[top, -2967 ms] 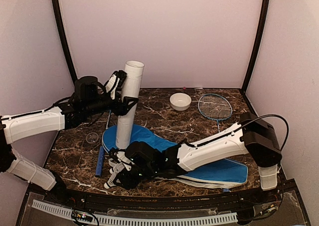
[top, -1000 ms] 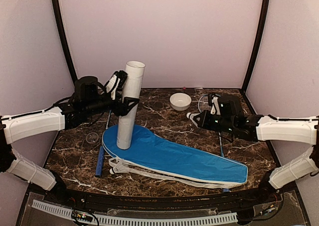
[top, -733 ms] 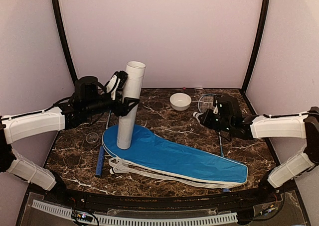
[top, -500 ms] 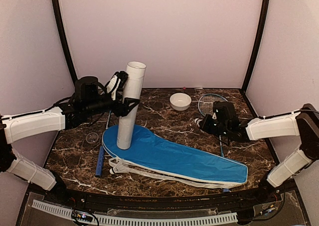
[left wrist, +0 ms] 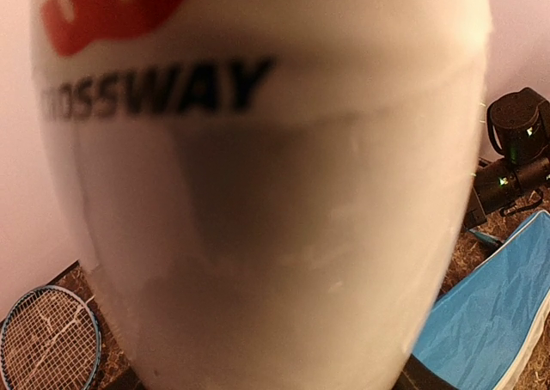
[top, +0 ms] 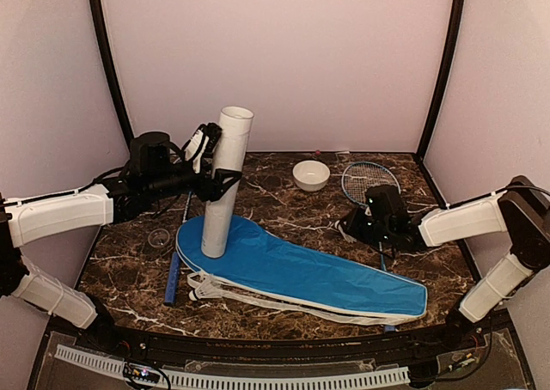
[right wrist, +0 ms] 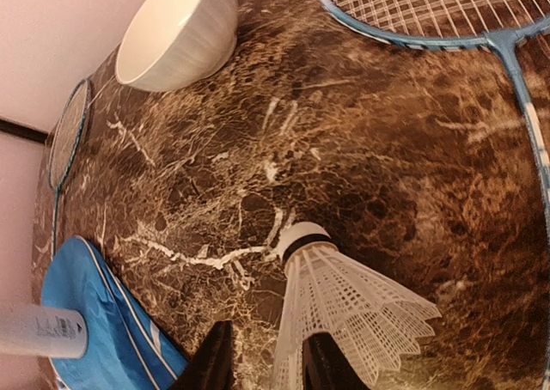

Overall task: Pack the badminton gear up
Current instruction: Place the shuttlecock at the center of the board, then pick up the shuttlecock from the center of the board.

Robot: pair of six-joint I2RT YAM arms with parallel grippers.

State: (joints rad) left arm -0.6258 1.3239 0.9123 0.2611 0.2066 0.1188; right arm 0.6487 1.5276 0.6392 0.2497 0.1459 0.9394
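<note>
While the smooth cylindrical white tube (top: pixel 215 227) is clamped upright by the left gripper (top: pixel 215 161), a feathered conical shuttlecock (right wrist: pixel 344 313) is seen ungripped at the parted jaws of the right gripper (right wrist: pixel 262 362).

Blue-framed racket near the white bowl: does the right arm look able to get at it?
Probably yes: the thin blue-framed racket's head lies uncovered on the brown marble table, just beyond the right fingers.

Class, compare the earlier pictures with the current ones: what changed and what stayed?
The right claw swung from the blue cover's near-left end across to the right, lowering a shuttlecock beside the racket, and its jaws have parted. The left claw still holds the white tube upright.
</note>
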